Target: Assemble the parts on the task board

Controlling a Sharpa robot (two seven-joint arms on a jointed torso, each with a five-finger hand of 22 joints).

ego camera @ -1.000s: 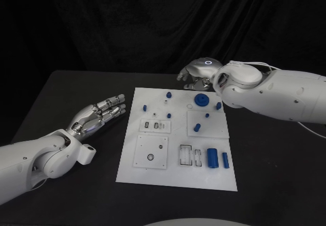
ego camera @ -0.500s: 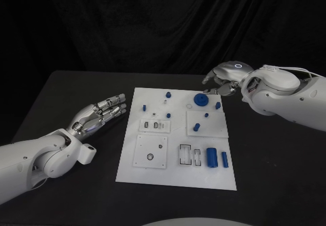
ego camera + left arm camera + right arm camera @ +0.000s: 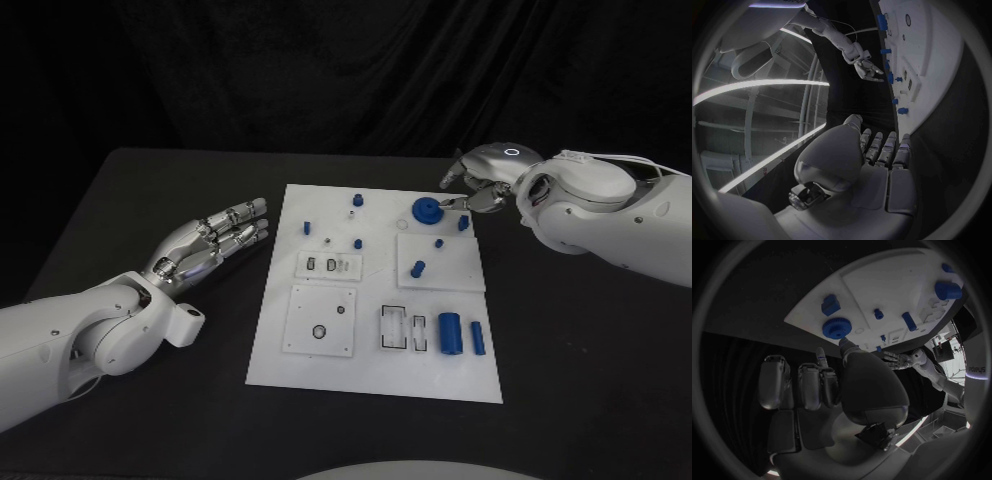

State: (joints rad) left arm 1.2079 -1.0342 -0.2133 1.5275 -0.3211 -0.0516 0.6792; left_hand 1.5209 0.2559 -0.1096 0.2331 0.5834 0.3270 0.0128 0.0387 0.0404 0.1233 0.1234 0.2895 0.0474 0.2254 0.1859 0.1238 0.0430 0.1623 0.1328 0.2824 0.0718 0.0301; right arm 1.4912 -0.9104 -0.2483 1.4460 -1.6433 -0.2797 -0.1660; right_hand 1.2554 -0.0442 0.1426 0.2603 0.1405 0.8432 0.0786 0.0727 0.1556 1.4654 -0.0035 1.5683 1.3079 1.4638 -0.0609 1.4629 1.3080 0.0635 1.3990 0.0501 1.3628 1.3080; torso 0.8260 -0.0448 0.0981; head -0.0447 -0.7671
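- Left hand point(image 3: 214, 243) held above the table left of the task board point(image 3: 378, 360), fingers straight and side by side, holding nothing.
- Blue gear point(image 3: 427, 211) on the board's far end, just off the right fingertips.
- Right hand point(image 3: 480, 182) above the far right corner, fingers loosely curled, empty.
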